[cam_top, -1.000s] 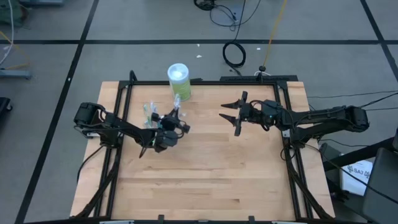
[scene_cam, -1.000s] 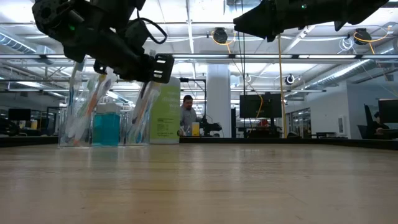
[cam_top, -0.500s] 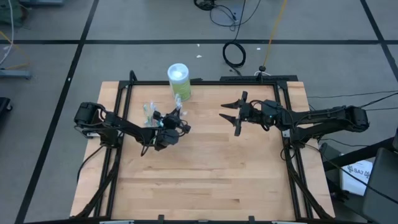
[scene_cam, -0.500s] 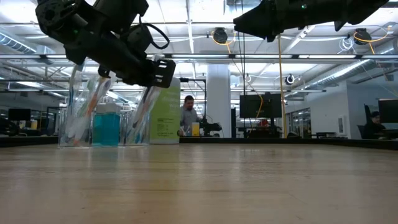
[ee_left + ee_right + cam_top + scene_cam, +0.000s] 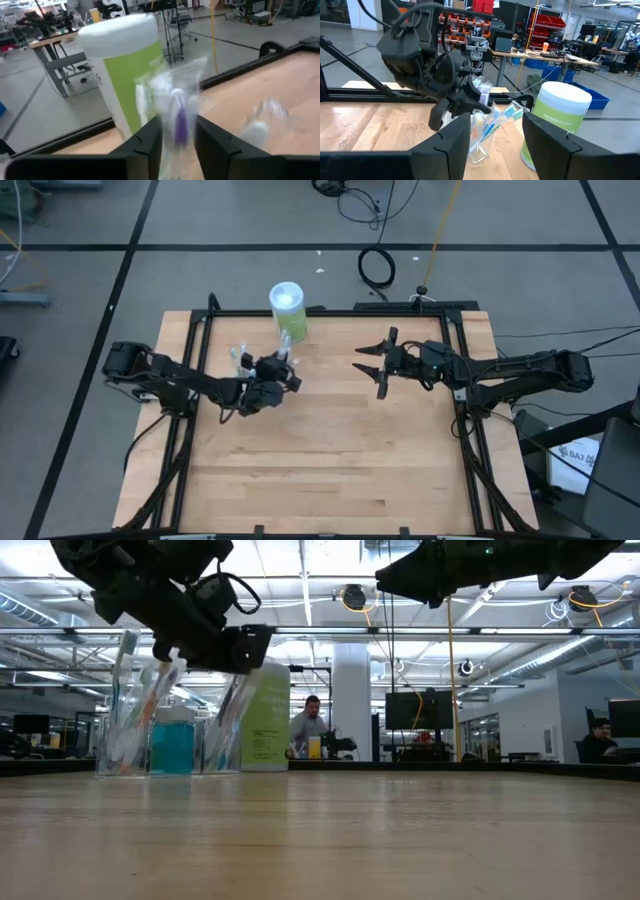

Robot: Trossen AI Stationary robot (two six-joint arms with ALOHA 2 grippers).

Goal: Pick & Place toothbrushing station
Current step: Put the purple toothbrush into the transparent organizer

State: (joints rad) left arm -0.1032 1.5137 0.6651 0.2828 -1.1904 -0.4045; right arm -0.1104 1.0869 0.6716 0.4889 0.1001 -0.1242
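Toothbrushes point(image 5: 150, 710) stand bunched in your clear plastic cup point(image 5: 241, 361), which sits on the table point(image 5: 330, 460) toward its far left part, with a squat blue bottle between them in the low view. Your left gripper point(image 5: 281, 367) is just beside the cup, on its right, at the brush heads. From its own wrist camera you see a wrapped toothbrush point(image 5: 178, 117) upright in the gap between the two dark fingers point(image 5: 150, 142); they stand a little apart on either side of it, and you cannot tell whether they press on the wrapper. Just past that, by the table's far edge, the green container point(image 5: 288, 311) with the white lid stands upright, near the cup. Your right gripper point(image 5: 374, 363) hangs well apart to the right, above the far middle of the table, fingers spread wide and holding nothing, pointing toward the cup.
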